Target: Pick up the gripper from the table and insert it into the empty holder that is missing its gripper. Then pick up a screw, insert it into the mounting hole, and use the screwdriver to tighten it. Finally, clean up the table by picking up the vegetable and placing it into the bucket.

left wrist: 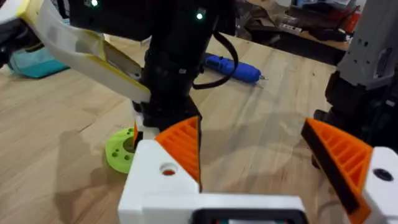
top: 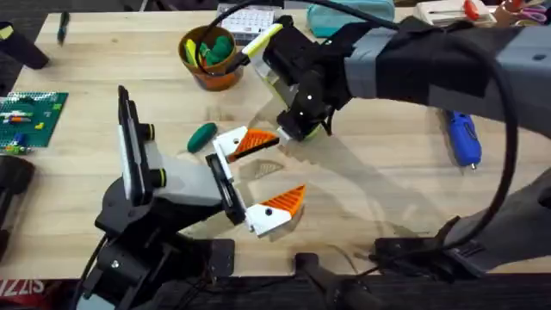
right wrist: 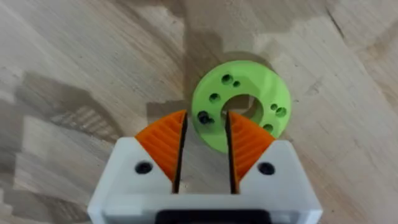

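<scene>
A lime-green ring [right wrist: 249,84] with several holes lies flat on the wood table. A small black screw [right wrist: 203,117] stands in one hole. My right gripper [right wrist: 205,118] points down over it, open by a narrow gap, its pads either side of the screw without touching it. From the overhead, the right gripper [top: 301,129] is at mid-table. My left gripper [top: 267,172] hangs wide open and empty just in front of it. The dark green vegetable [top: 202,135] lies left of both. Behind it stands the orange bucket [top: 215,80]. The blue screwdriver [top: 462,138] lies far right. I cannot make out a loose gripper or a holder.
The bucket holds green and yellow items. A green brick plate [top: 30,116] sits at the left edge, and a teal case [left wrist: 31,59] and a keypad [top: 250,17] lie at the back. Cables and the arm bases crowd the front edge.
</scene>
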Action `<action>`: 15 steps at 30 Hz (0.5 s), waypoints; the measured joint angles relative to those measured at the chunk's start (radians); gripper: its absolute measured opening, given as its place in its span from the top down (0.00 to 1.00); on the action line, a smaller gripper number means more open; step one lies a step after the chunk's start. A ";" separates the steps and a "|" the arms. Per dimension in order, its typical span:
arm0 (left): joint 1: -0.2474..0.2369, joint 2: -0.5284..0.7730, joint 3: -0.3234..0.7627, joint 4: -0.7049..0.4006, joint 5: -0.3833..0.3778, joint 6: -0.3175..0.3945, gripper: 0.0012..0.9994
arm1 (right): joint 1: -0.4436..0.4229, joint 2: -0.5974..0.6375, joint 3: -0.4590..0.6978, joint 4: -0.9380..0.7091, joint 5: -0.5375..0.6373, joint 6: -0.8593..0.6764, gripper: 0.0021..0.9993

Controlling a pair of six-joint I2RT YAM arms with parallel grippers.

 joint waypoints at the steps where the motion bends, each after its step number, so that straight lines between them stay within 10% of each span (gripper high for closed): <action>1: 0.000 0.000 0.000 0.000 0.000 0.000 0.01 | 0.000 0.000 0.000 -0.001 0.000 0.000 0.60; 15: 0.000 0.000 0.000 0.000 0.000 0.000 0.01 | 0.016 0.000 0.005 -0.009 0.000 0.000 0.60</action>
